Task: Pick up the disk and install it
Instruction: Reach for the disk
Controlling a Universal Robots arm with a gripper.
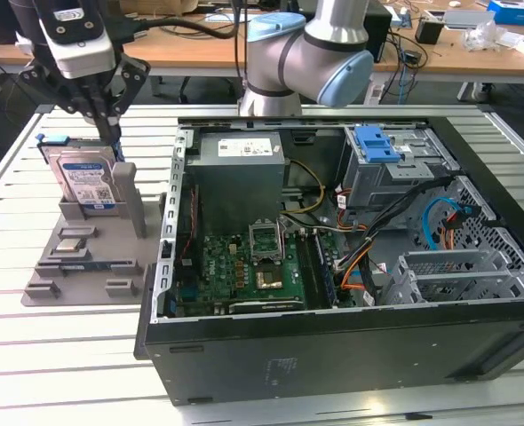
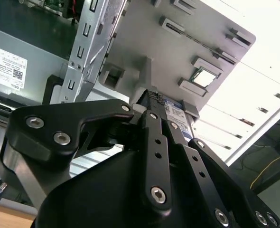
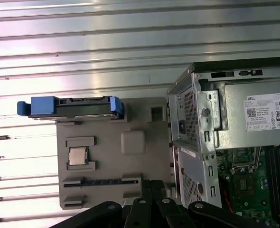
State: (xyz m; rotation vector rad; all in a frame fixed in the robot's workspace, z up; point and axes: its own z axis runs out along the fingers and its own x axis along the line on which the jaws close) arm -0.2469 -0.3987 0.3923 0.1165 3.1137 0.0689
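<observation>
The disk [image 1: 84, 182] stands on edge in a grey holder plate [image 1: 93, 266] on the exterior view's left, label facing forward, blue rails on its sides. My gripper [image 1: 113, 138] hangs just above the disk's top edge, towards its right end, fingers drawn together with nothing between them. In the second wrist view the black fingers [image 2: 152, 137] point at the disk [image 2: 180, 112] close beyond their tips. The first wrist view looks down on the disk [image 3: 71, 107] edge-on, with the gripper [image 3: 147, 185] over the holder plate [image 3: 111, 166].
An open computer case [image 1: 333, 346] lies to the right of the holder, with a grey power-supply box [image 1: 240, 164], a motherboard [image 1: 253, 266] and a drive cage topped by a blue latch [image 1: 375, 142]. A small processor chip [image 3: 77, 156] sits on the holder. Slatted table [image 1: 13, 355] surrounds everything.
</observation>
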